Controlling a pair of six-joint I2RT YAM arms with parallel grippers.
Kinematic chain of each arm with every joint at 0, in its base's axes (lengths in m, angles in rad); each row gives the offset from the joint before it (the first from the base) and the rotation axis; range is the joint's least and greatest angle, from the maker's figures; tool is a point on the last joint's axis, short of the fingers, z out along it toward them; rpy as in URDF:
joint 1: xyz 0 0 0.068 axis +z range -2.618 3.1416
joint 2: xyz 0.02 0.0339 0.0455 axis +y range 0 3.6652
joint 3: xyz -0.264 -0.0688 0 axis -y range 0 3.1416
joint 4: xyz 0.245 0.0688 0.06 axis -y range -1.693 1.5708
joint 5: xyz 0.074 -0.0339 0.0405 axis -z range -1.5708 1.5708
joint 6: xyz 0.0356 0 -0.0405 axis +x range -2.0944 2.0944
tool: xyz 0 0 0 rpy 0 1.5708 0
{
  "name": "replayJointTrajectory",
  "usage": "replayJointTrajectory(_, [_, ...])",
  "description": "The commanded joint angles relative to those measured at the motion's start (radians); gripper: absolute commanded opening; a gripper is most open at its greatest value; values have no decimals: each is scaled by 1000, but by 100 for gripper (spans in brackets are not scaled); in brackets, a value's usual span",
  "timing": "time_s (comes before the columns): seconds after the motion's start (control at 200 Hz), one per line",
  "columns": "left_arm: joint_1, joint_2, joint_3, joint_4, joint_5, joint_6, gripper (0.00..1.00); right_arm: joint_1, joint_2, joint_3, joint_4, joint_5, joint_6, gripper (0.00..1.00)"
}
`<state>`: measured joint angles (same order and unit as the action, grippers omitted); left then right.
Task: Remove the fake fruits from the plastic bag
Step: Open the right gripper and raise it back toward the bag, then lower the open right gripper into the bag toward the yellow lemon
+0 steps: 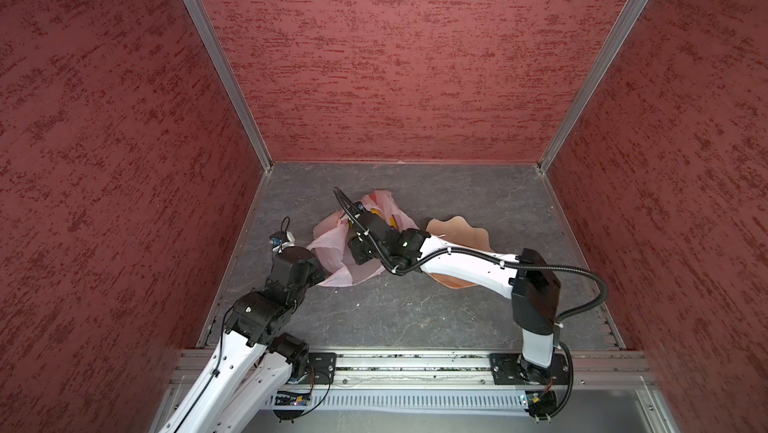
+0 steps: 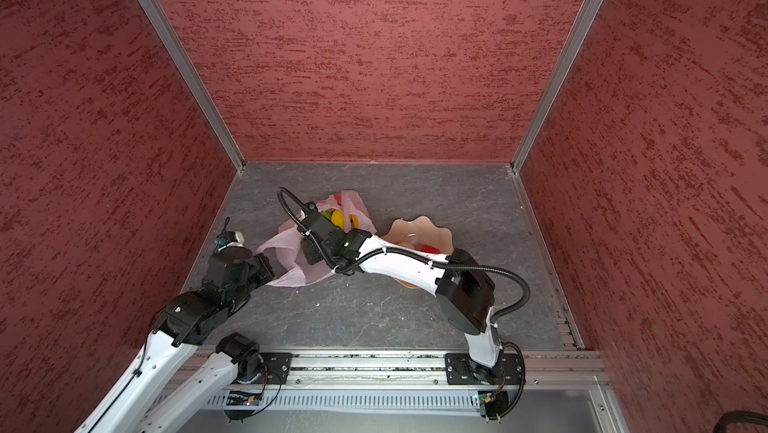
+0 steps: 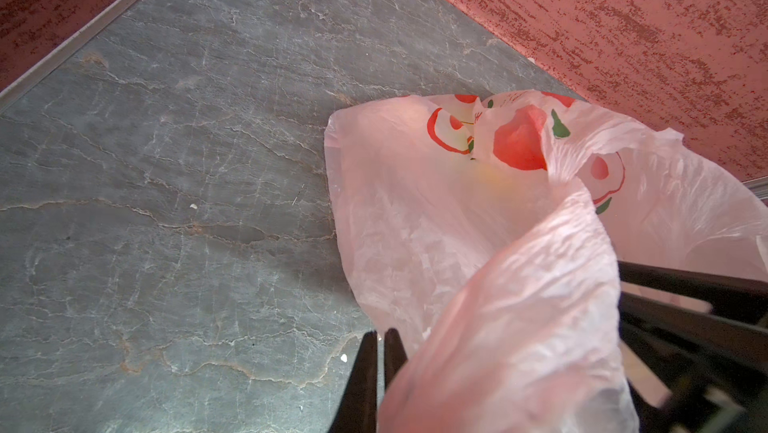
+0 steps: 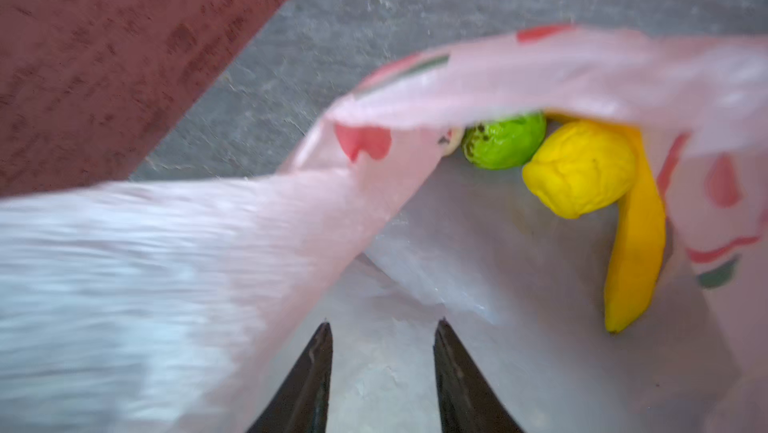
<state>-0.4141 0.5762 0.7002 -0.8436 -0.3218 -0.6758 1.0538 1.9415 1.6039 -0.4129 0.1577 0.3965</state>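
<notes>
Left claw (image 3: 379,333) is pinched shut, and the bag (image 3: 457,223) film looks caught in it, holding the near edge of the mouth up off the table (image 1: 415,306). Right claw (image 4: 384,323) is inside the mouth with its jaws apart and nothing between them, tips over the bottom film.

Fruits in the bag are all at the far end:
- Green one (image 4: 505,142) is half under the sagging top flap.
- Yellow ball (image 4: 579,169) is touching it.
- Banana (image 4: 636,252) runs along the side wall behind the ball.
- Beige sliver (image 4: 453,140) next to the green one is mostly hidden.

A red one (image 2: 430,249) sits in the bowl (image 2: 419,219) beside the bag, so I'd call the job partway done.

Step in hand, I reckon, is the right claw picking the next fruit. Suggestions:
- Go for the yellow ball; it's the most exposed, with nothing over it.
- The claw points to one side of it, so swing over before closing.
- The gap looks tight for that ball; widen first.
- Stay off the bottom film, or you'll pinch plastic and drag the bag.
- Left should hold the edge high, since the flap droops over the green one.
</notes>
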Motion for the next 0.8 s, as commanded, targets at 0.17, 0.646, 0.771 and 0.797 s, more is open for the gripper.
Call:
replayJointTrajectory(0.17, [3,-15,-30,48,2,-10,9,-21,63,18,-56,-19,9,41])
replayJointTrajectory(0.646, [5,-1,-24,105,7,1,9,-34,117,23,-96,-50,-27,40])
replayJointTrajectory(0.771, [5,-7,-22,108,14,7,9,-55,147,41,-99,-36,-2,40])
replayJointTrajectory(0.797, [5,-9,-24,108,18,9,9,-62,154,44,-98,-33,6,41])
